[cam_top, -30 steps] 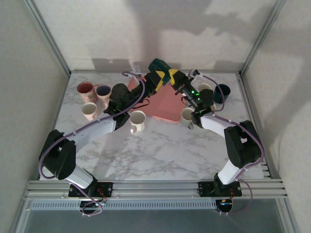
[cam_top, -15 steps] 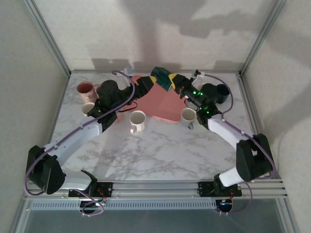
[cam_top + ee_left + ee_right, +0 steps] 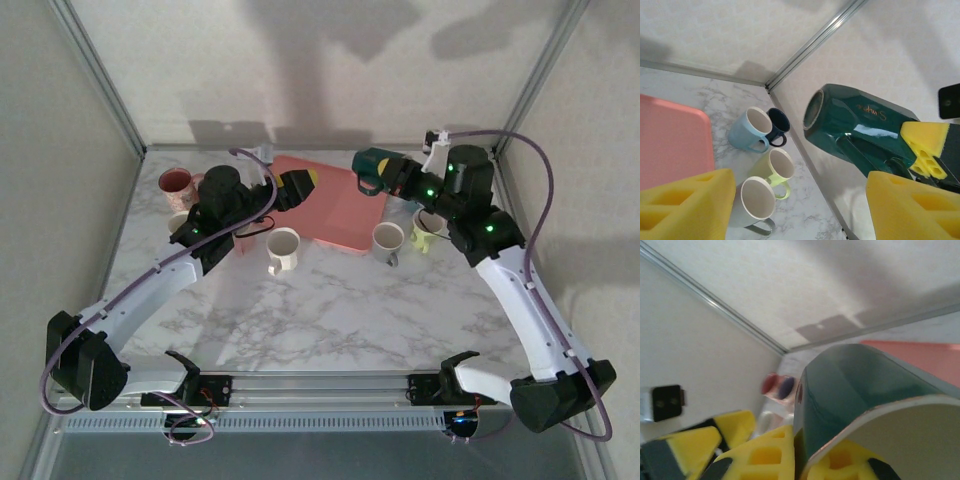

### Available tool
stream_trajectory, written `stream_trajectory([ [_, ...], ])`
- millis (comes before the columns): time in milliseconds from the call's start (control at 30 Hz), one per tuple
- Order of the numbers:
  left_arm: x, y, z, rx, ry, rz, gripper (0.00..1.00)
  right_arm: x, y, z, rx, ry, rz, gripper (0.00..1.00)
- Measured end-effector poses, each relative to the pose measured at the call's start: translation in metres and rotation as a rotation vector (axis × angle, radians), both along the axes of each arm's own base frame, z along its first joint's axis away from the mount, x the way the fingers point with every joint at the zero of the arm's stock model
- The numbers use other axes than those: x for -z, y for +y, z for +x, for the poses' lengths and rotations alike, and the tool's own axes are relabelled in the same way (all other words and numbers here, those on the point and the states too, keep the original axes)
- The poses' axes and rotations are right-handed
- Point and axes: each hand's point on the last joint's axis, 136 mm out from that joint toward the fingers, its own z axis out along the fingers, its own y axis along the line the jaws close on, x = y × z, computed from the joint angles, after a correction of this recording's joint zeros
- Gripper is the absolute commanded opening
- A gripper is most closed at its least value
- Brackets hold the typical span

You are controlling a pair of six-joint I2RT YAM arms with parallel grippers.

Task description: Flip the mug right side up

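Green mug (image 3: 377, 166) aloft, lying sideways above far right corner of pink tray (image 3: 335, 215), near table (image 3: 330, 310) far edge. Right tool (image 3: 398, 176) pinching its wall, likely for tipping upright. Left tool (image 3: 298, 186) spread, empty, beside it, probably giving room.

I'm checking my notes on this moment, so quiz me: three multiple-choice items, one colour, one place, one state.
1. What colour is the tray? A pink; B blue; C grey.
2. Where is the green mug? A on the tray; B held in the air; C standing beside the tray.
3. How is the left pincer? A shut on the tray; B shut on the green mug; C open, empty.
Key: A, its surface is pink; B, the right pincer grips it aloft; C, its fingers stand apart with nothing between.
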Motion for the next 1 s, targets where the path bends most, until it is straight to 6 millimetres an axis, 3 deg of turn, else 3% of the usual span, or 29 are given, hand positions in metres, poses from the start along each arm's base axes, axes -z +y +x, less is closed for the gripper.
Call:
stream_trajectory([
  [267, -0.004, -0.002, 0.001, 0.010, -0.013, 0.037, 0.68, 0.027, -0.057, -0.012, 0.151, 0.091, -0.400, 0.00],
  [467, 0.009, -0.004, 0.005, 0.019, 0.011, 0.108, 0.67, 0.060, -0.107, -0.003, 0.285, 0.250, -0.586, 0.00],
  [767, 0.036, -0.014, 0.004, 0.095, 0.020, 0.275, 0.60, 0.109, -0.182, 0.014, 0.445, 0.542, -0.631, 0.00],
  [1000, 0.062, -0.024, 0.005, 0.160, 0.056, 0.375, 0.58, 0.144, -0.217, 0.027, 0.496, 0.698, -0.608, 0.00],
])
